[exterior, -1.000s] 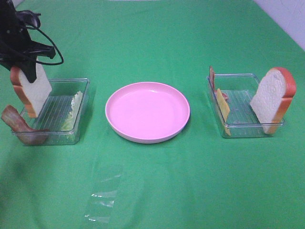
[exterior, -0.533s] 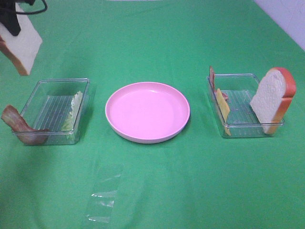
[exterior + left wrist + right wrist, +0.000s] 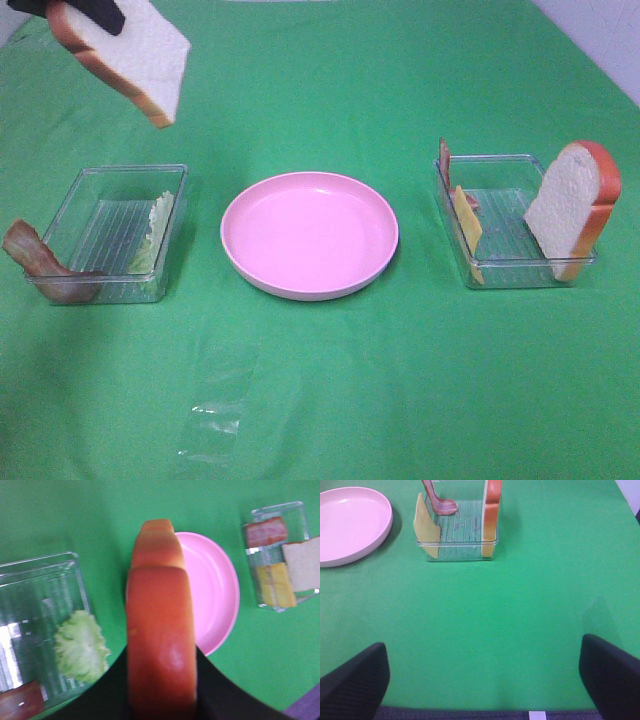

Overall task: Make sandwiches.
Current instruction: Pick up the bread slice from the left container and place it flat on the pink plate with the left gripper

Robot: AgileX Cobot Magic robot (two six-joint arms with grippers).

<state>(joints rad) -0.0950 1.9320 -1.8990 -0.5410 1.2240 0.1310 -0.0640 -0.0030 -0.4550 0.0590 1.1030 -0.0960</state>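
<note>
My left gripper (image 3: 98, 14) hangs high over the far left of the table, shut on a white bread slice (image 3: 128, 55) with an orange-brown crust (image 3: 160, 640); the slice is tilted in the air. Below it, the left clear tray (image 3: 178, 200) holds pale green lettuce (image 3: 156, 235) and a bacon strip (image 3: 40, 266) draped over its corner. The right clear tray (image 3: 515, 268) holds a second bread slice (image 3: 570, 205), a yellow cheese slice (image 3: 467, 226) and bacon (image 3: 445, 160). My right gripper (image 3: 482, 680) is open near the table's front, well short of that tray (image 3: 457, 545).
A pink round plate (image 3: 310, 235) sits in the middle between the two trays, with nothing on it. A clear plastic sheet (image 3: 215, 420) lies flat on the green cloth near the front left. A white wall edge shows at the back right.
The left gripper lifted the bread slice out of the left tray, rose high and swung right, tilting the slice. The right arm stayed still.
</note>
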